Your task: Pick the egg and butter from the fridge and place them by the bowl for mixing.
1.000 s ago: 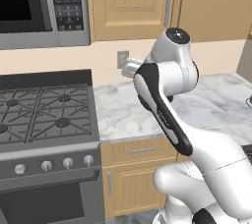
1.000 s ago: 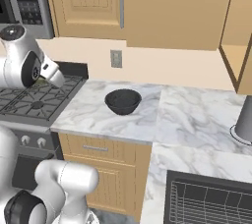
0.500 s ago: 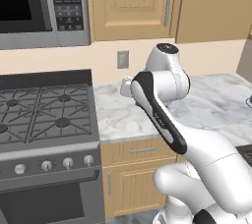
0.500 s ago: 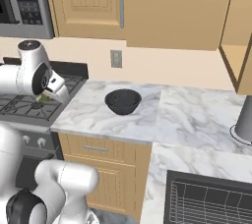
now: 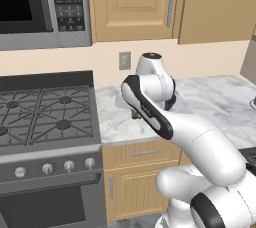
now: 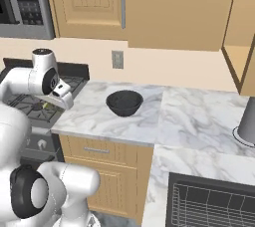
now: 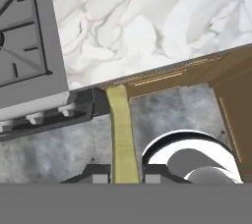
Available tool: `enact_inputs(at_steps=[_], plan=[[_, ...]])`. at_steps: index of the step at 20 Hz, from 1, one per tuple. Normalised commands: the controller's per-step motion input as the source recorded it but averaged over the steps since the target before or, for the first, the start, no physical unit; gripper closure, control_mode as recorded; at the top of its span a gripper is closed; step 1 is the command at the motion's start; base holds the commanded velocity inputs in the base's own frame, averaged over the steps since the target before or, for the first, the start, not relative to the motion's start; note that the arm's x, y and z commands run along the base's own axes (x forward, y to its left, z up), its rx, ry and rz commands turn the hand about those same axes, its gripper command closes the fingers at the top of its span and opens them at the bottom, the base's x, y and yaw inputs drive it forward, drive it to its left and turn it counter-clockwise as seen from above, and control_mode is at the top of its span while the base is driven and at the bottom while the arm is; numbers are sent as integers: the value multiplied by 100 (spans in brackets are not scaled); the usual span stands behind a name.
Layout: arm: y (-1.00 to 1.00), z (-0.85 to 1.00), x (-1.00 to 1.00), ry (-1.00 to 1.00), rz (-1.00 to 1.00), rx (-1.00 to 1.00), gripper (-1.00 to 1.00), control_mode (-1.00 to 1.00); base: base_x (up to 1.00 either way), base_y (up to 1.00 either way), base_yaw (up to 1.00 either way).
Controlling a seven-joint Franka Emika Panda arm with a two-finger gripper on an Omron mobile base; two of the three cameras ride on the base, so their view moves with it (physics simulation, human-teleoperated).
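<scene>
While your hand [image 7: 124, 178] pinches the butter [image 7: 122, 134] at lower centre of the hand view, the bowl [image 6: 124, 103] sits mid-frame on the marble bench [image 6: 194, 116] — right base view.

The thin stick of butter [image 7: 121, 134] is a flat yellowish-olive, set between the dark grey fingers of the claw [image 7: 121, 175]. The round shallow bowl [image 6: 124, 102] is black to dark grey. The marble table [image 6: 194, 116] is white with soft grey veining. The gas stove [image 5: 45, 117] has a grey body and black grates. The wooden wall cupboards [image 5: 150, 4] are a warm tan, the microwave [image 5: 45, 7] silver-grey with a black door, and the wall [image 6: 174, 66] pale cream.
</scene>
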Motion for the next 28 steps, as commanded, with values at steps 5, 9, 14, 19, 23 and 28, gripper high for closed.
enact_inputs(at_steps=[5, 9, 14, 19, 23, 28], plan=[[10, -59, 35, -11, 4, -6, 100, -100, 0, 0, 0], [1, -47, 24, -43, 6, -3, 100, -100, 0, 0, 0], [0, -18, 7, -47, 3, 0, 100, -100, 0, 0, 0], [0, -15, 26, -18, 0, 0, 100, -100, 0, 0, 0], [0, 0, 1, 0, 0, 0, 100, -100, 0, 0, 0], [0, 0, 11, 0, 0, 0, 100, -100, 0, 0, 0]])
